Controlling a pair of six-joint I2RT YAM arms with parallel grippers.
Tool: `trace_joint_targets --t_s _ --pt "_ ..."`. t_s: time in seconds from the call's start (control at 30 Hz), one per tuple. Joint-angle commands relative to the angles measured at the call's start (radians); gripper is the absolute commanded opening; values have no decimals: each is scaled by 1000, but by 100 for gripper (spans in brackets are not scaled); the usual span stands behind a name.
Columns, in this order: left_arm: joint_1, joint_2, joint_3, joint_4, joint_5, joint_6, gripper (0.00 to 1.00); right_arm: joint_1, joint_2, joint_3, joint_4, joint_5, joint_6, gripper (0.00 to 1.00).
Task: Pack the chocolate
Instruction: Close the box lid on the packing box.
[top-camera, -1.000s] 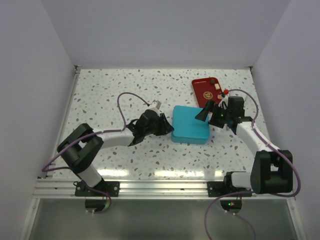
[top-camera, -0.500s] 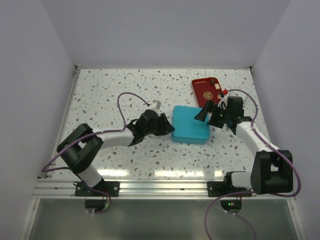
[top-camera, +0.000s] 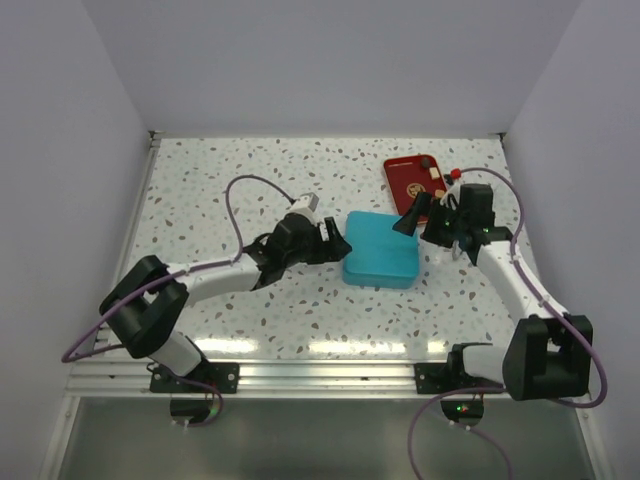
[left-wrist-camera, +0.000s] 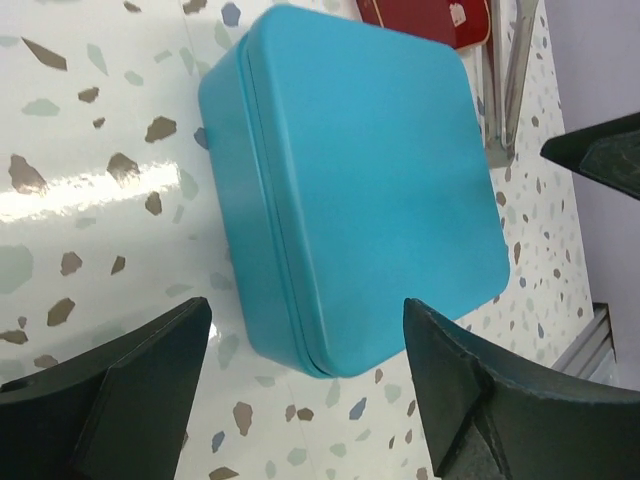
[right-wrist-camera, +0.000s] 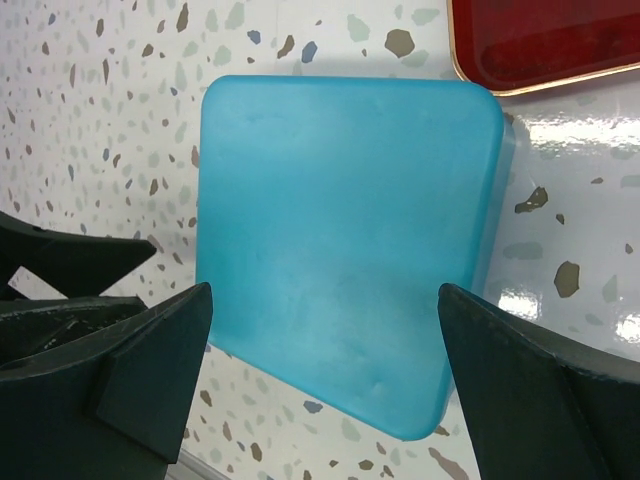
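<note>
Spreading wide, my left fingers (top-camera: 336, 243) sit low at the left side of the teal box (top-camera: 380, 250). In the left wrist view the box's near end lies between the two tips. I cannot tell whether either tip touches it. My right fingers (top-camera: 422, 228) are just as wide apart and hang over the box's right edge. In the right wrist view one finger stands to each side of the box's top.

The teal box rests flat on the speckled bench (top-camera: 230, 180), about midway between my two arms. Its lid is on, with a seam running round the side wall, so whatever is inside is hidden from me.

The red tray (top-camera: 412, 185), rimmed in gold, lies just behind the box toward the right rear, close to it but apart. What I take for the chocolate (top-camera: 436, 176) shows only as a few small pale bits on that tray. They are too small for me to tell their shape or number.

My right arm reaches in beside the tray's right edge, and its purple cable (top-camera: 495, 195) loops above that side. My left arm's cable (top-camera: 245, 190) arcs over the bench to the left of the box.
</note>
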Motion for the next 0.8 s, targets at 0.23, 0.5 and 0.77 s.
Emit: trace_joint_targets --t_s 0.23,0.5,0.77 --pt "81 139 230 -46 12 162 89 3 52 68 -22 88 -53 99" --pt "118 169 270 8 71 156 91 3 175 66 73 56 -44 99" --pt "135 158 243 23 81 156 92 5 202 48 101 42 -55 99"
